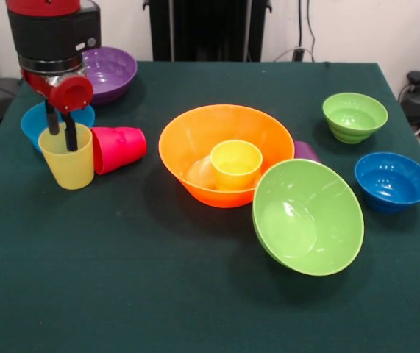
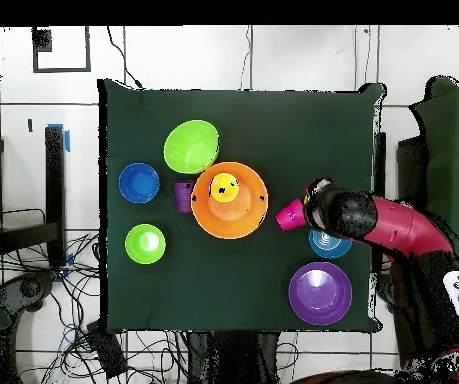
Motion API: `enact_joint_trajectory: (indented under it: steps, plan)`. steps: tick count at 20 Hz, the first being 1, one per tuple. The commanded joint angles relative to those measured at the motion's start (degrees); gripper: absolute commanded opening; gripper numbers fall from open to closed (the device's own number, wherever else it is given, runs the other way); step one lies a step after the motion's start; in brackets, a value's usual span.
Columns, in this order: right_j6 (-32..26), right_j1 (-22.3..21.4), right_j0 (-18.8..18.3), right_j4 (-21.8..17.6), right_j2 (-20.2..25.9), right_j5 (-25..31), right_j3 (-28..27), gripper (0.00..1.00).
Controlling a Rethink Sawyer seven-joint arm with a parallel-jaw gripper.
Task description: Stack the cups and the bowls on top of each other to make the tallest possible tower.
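My gripper (image 1: pixel 61 142) hangs over the upright pale yellow cup (image 1: pixel 67 158) at the table's left. It is open, with both fingers (image 1: pixel 70 136) inside the cup's rim. A red-pink cup (image 1: pixel 118 149) (image 2: pixel 291 215) lies on its side against the yellow one. At the centre, the large orange bowl (image 1: pixel 195 136) (image 2: pixel 243 215) holds a yellow-orange cup (image 1: pixel 235 163) (image 2: pixel 224 187). A large lime green bowl (image 1: pixel 309 217) (image 2: pixel 191 146) leans tilted on the orange bowl. A purple cup (image 1: pixel 307 151) (image 2: pixel 182 195) peeks out behind it.
A small blue bowl (image 1: pixel 31 121) (image 2: pixel 329 244) sits just behind the gripper. The large purple bowl (image 1: pixel 112 72) (image 2: pixel 320 293) is at the far left corner. A small green bowl (image 1: pixel 354 116) (image 2: pixel 145 244) and another blue bowl (image 1: pixel 392 182) (image 2: pixel 139 183) stand at the right. Overhead, the arm (image 2: pixel 378 222) covers the pale yellow cup.
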Motion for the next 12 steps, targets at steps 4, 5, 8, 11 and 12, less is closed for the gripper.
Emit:
enact_joint_trajectory:
  steps: [4,5,8,11,12]
  plan:
    - [-1.4,3.5,2.1,-2.8,0.0,-1.3,-0.5,1.00]
    - [-1.6,3.6,2.0,-2.8,0.0,-1.5,-0.5,1.00]
    - [-1.9,3.0,1.5,-2.8,0.3,-1.7,0.5,1.00]
    - [-1.8,1.7,1.5,-2.2,0.5,-0.8,1.5,1.00]
    - [-1.8,1.1,1.5,-1.9,0.6,-0.4,1.9,1.00]
